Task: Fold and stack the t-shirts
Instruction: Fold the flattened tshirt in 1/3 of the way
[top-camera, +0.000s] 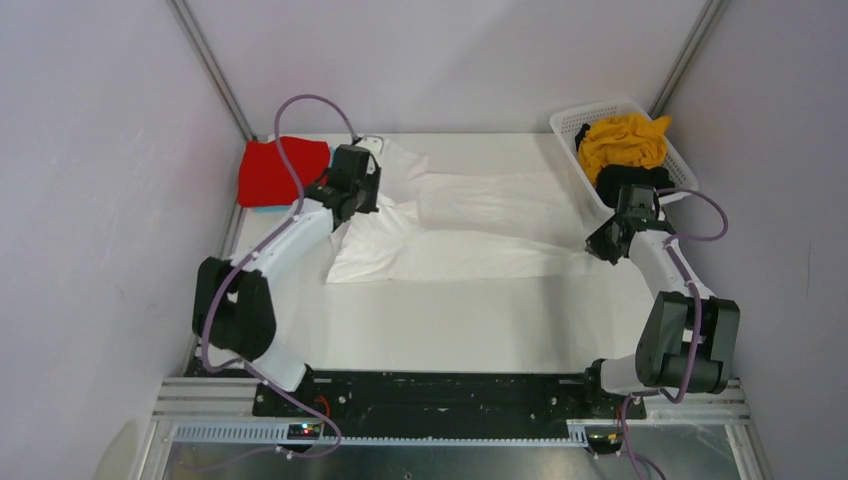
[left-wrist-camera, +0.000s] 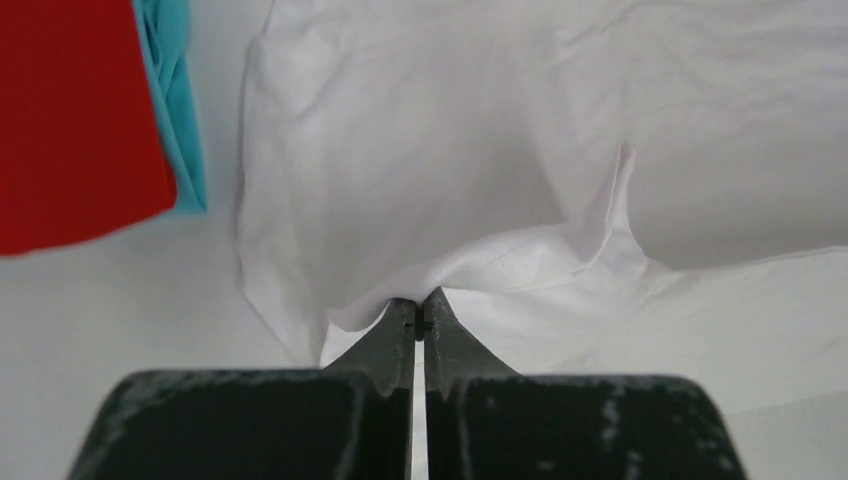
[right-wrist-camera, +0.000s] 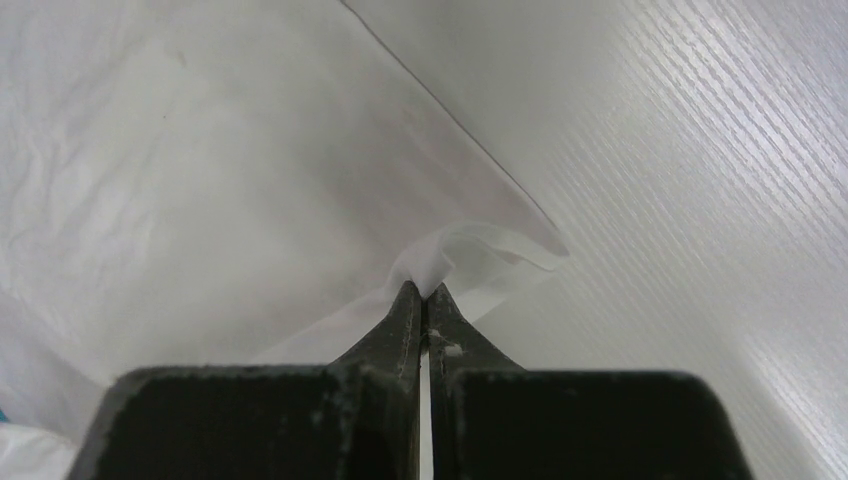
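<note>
A white t-shirt (top-camera: 470, 225) lies spread across the middle of the table, partly folded. My left gripper (top-camera: 362, 196) is shut on its left edge, and the pinched fold shows in the left wrist view (left-wrist-camera: 420, 298). My right gripper (top-camera: 603, 246) is shut on the shirt's right corner, which shows in the right wrist view (right-wrist-camera: 428, 288). A folded red t-shirt (top-camera: 278, 170) lies at the far left on top of a light blue t-shirt (left-wrist-camera: 178, 110). A mustard yellow t-shirt (top-camera: 622, 140) and a black t-shirt (top-camera: 628, 180) lie crumpled in the basket.
A white slotted plastic basket (top-camera: 572, 122) stands at the back right, close behind my right gripper. Grey walls with metal posts enclose the table on three sides. The arm bases sit on a rail at the near edge.
</note>
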